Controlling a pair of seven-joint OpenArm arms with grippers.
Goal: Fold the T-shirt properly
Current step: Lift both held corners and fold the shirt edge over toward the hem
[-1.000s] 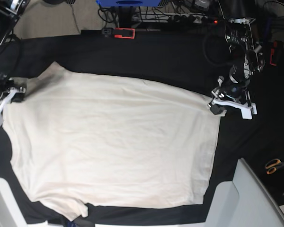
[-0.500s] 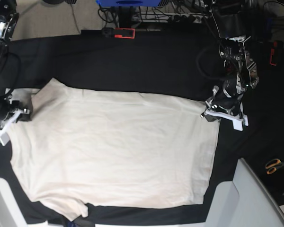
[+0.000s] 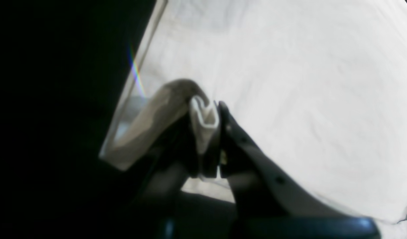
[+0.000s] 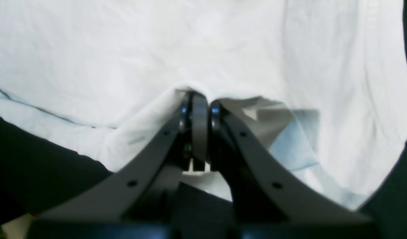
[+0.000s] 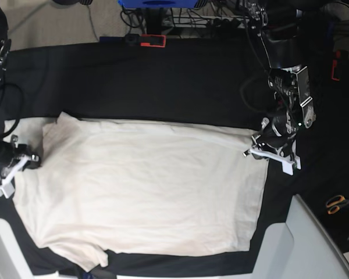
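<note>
The cream T-shirt (image 5: 139, 186) lies spread on the black table (image 5: 163, 75), filling most of the base view. At its far right corner my left gripper (image 5: 257, 150) is shut on the hem; the left wrist view shows a folded bit of T-shirt (image 3: 289, 83) cloth pinched in the left gripper (image 3: 208, 116). At the left edge my right gripper (image 5: 29, 160) is shut on the T-shirt near the sleeve. The right wrist view has the T-shirt (image 4: 190, 43) bunched around the shut right gripper (image 4: 200, 99). Both held corners are lifted slightly off the table.
Orange-handled scissors (image 5: 337, 203) lie at the right edge. A red and black tool (image 5: 146, 40) sits at the table's far edge, with cables and a blue box (image 5: 157, 3) behind it. A grey panel (image 5: 308, 244) fills the lower right corner.
Both grippers have pulled their T-shirt corners towards the near side. The far edge of the T-shirt has slid nearer and lies straighter. Neither grip has changed.
</note>
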